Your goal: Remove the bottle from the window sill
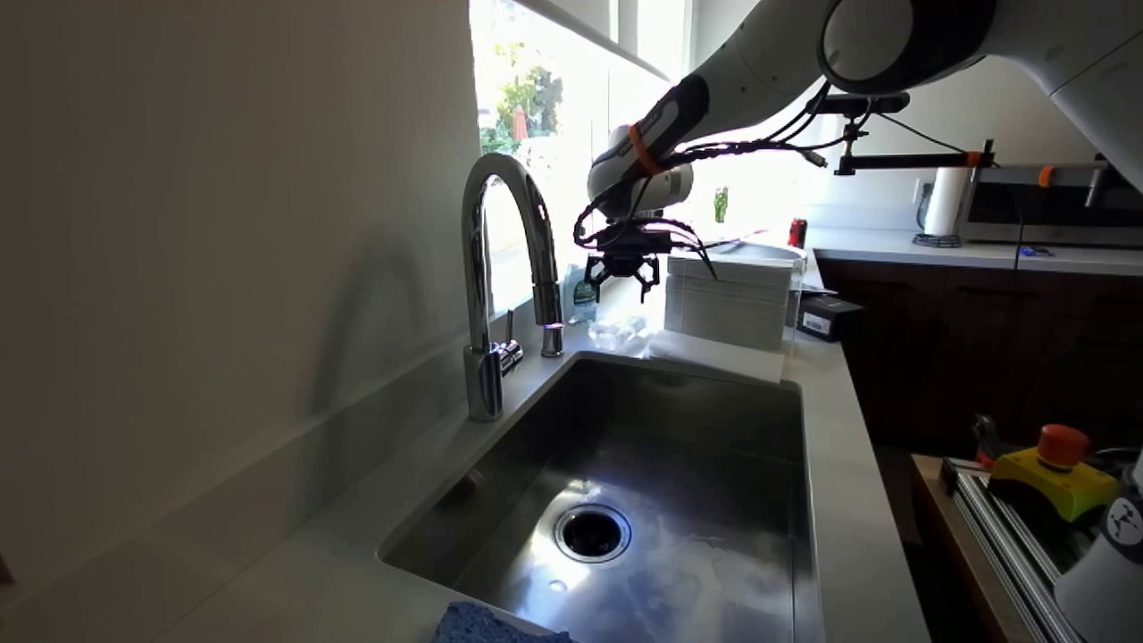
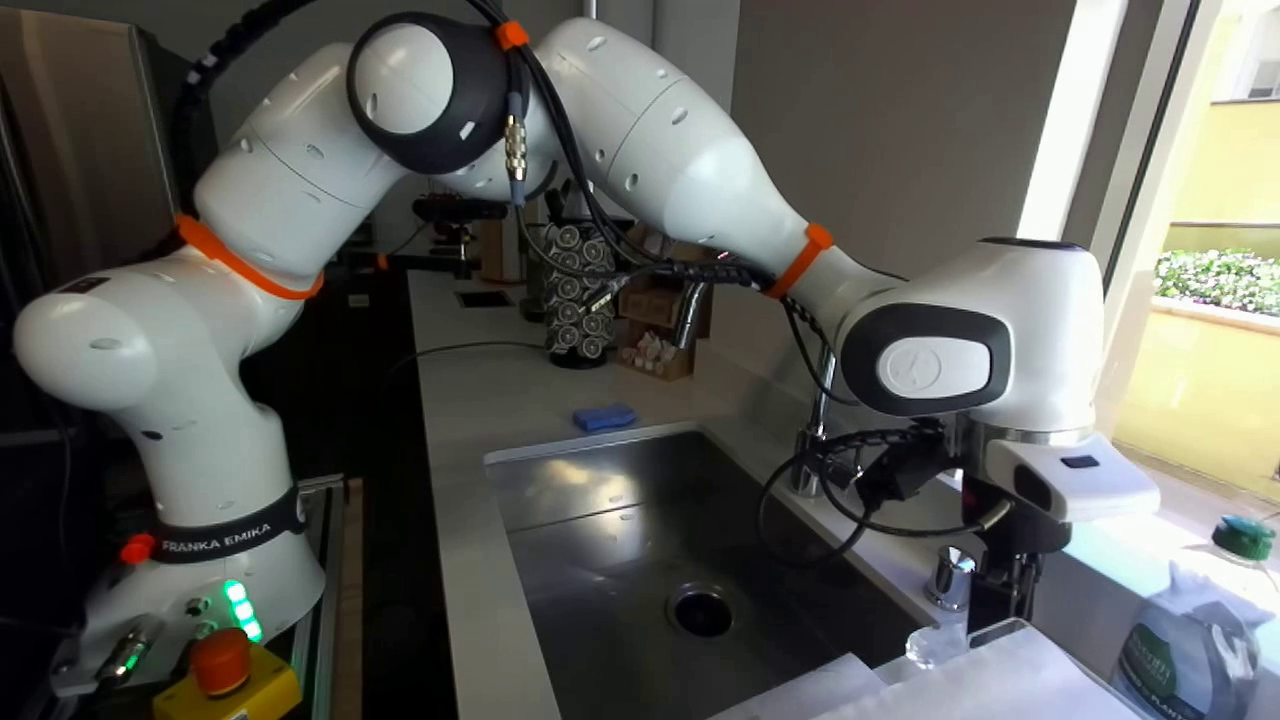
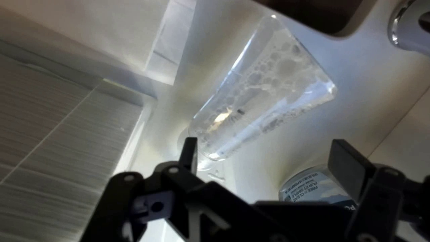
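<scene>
My tool [image 3: 268,158] is spread wide, holding nothing, and could tip the bottle [image 2: 1190,650] if I come down crooked.

Kitchen; home or office not determinable. Steel sink [image 1: 701,527] with drain [image 1: 593,534], lower than the gripper [image 1: 622,289] and to one side. Chrome faucet [image 1: 476,286], same side. Blue sponge or cloth [image 2: 604,417], past the sink from the gripper. Well apart from the gripper: paper-towel roll [image 1: 946,204] and steel-trimmed appliance [image 1: 1036,219] on counter [image 1: 871,241], dark cabinets [image 1: 982,348] beneath.
</scene>
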`<state>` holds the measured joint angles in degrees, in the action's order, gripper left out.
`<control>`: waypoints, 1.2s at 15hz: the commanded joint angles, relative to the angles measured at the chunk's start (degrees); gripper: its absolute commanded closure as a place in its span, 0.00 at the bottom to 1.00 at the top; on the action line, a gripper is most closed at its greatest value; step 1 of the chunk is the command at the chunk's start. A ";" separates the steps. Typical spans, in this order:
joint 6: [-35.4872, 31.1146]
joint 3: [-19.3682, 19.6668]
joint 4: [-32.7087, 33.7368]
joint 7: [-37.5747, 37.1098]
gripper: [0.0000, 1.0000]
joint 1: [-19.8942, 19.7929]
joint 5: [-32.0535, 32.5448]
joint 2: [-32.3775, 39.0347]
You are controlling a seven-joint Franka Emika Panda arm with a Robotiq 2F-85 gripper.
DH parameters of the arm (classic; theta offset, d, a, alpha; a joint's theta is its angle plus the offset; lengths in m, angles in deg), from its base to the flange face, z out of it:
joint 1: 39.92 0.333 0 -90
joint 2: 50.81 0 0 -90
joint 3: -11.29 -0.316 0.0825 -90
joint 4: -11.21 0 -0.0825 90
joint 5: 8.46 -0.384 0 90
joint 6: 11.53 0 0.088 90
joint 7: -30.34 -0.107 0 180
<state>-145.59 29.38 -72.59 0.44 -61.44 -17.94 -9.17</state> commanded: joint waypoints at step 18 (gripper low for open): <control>0.30 -0.04 5.75 -9.79 0.00 -1.10 -1.95 7.58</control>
<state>-145.59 29.51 -69.47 -8.16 -62.04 -18.38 -3.84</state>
